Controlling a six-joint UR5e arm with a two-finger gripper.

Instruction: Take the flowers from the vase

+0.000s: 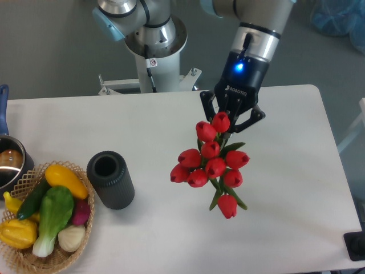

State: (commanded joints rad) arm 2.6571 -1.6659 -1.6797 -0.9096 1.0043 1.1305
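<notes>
The flowers (212, 162), a bunch of red tulip buds with green stems and leaves, hang over the middle-right of the white table. My gripper (230, 120) is shut on the upper end of the bunch, with the buds spreading below and left of it. The stems' gripped part is hidden behind buds and fingers. The vase (110, 179), dark grey, ribbed and cylindrical, stands upright at the left with its round mouth showing nothing inside, well apart from the flowers.
A woven wicker basket (24, 176) of vegetables sits at the front-left corner. A metal pot with a blue handle (8, 157) is at the left edge. The arm's base column (153, 45) stands behind the table. A black object (356, 245) sits at the right edge.
</notes>
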